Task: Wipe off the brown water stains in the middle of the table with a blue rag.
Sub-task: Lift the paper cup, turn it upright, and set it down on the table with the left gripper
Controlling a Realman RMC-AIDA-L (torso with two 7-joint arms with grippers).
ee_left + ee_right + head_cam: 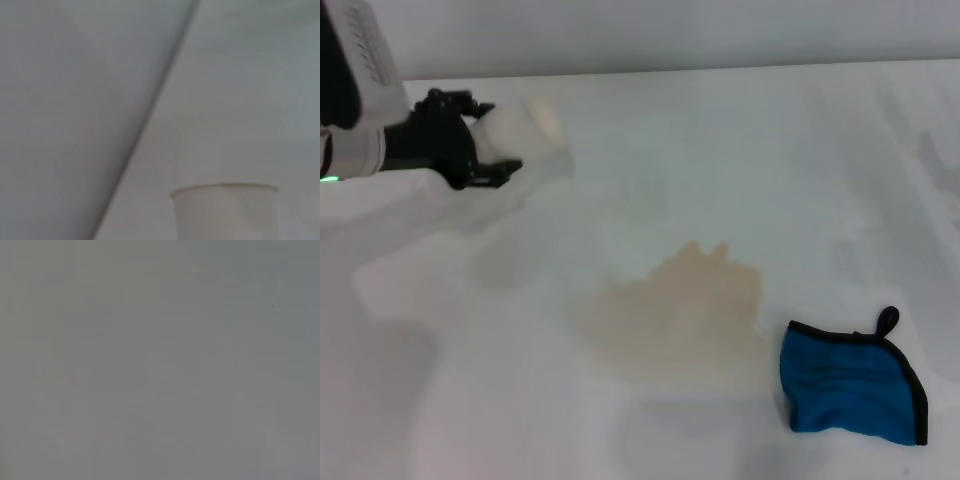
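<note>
Head view: a plain white table (pixel 720 150) under a pale wall along the far edge. Near the middle, the brown water stains (pixel 675 320), one pale tan blotch with ragged edges, wider than the cloth beside it. Just off the blotch's right side, toward the near right corner, the blue rag (pixel 850 385), crumpled, with black edge trim and a small black loop at its far corner; close to the stain, whether touching its edge not clear. At the far left, well apart from stain and rag, the left gripper (pixel 495 140), black fingers closed around a white paper cup (pixel 525 135), the cup blurred. Right arm nowhere in this view.

Left wrist view: the white table surface meeting a grey band along a slanted line, and the white cup's rim and upper wall (pixel 225 210), upright, close to the camera. No fingers of the gripper shown here.

Right wrist view: only a flat, even grey field, nothing to tell apart; the right gripper not shown, so its fingers could not be judged.
</note>
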